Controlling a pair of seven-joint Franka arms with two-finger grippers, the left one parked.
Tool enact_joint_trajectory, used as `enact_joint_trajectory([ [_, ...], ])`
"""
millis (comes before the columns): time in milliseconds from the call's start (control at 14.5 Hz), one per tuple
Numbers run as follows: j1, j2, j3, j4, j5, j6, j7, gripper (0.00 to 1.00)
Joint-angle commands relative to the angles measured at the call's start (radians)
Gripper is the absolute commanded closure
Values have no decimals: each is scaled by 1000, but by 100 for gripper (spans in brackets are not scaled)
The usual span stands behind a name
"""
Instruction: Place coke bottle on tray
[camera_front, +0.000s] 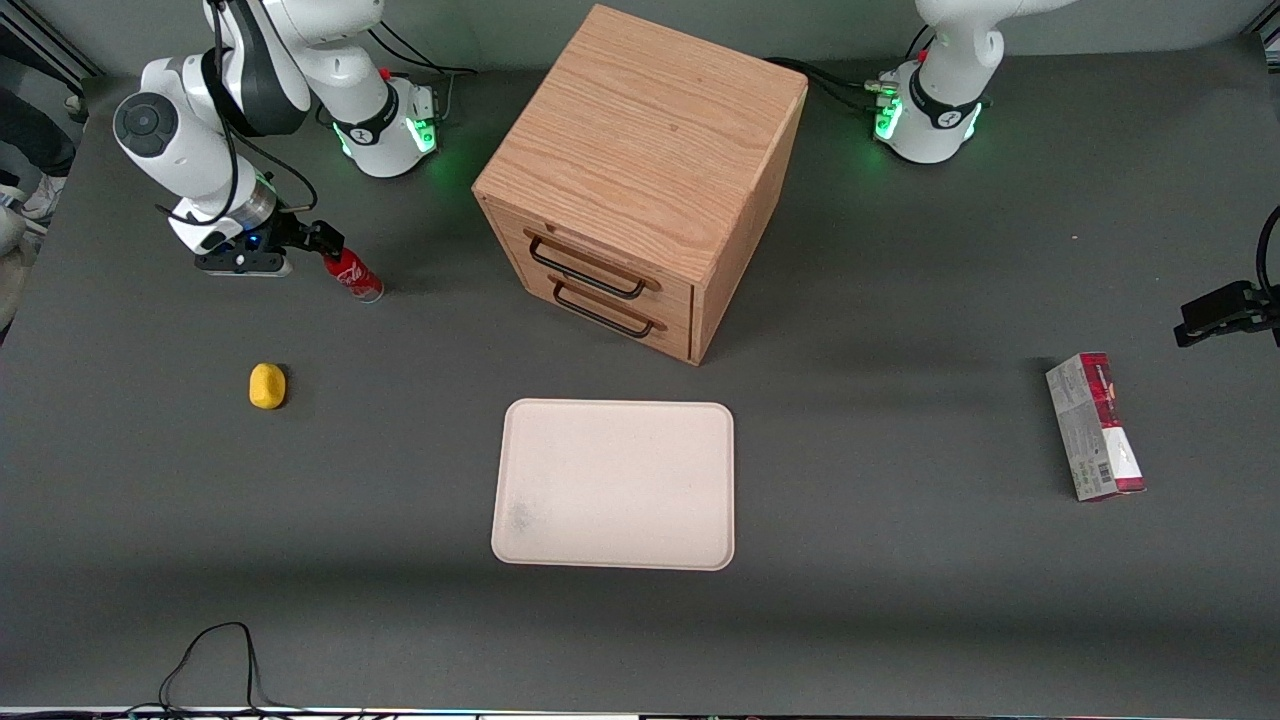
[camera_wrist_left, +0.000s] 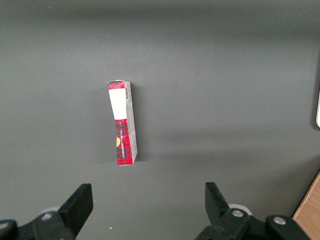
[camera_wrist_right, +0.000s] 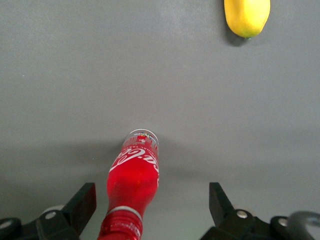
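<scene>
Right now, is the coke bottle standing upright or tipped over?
Upright. The coke bottle stands on its clear base on the table, cap up, between the open jaws of the gripper, not yet gripped.

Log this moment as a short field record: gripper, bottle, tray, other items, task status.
gripper: right gripper open, fingers either side of the coke bottle's neck, at the working arm's end of the table
coke bottle: standing on the table, not lifted
tray: nothing on it, in front of the drawer cabinet
other items: yellow lump; carton toward the parked arm's end
task status: bottle not yet on tray
</scene>
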Motion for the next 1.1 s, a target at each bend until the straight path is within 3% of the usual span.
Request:
enact_joint_trajectory([
  [0, 8, -13, -4, -48, -10, 32, 56, 0],
  [206, 17, -8, -4, -49, -10, 31, 81, 1],
  [344, 17, 0, -3, -49, -12, 31, 93, 8],
  [413, 17, 1, -1, -49, -10, 31, 107, 20],
  [550, 25, 3, 0, -49, -10, 31, 139, 52],
  [688, 31, 6, 3, -48, -9, 31, 187, 71],
  [757, 31, 14, 3, -45, -7, 32, 207, 75],
  [1032, 31, 32, 6, -37, -6, 38, 230, 76],
])
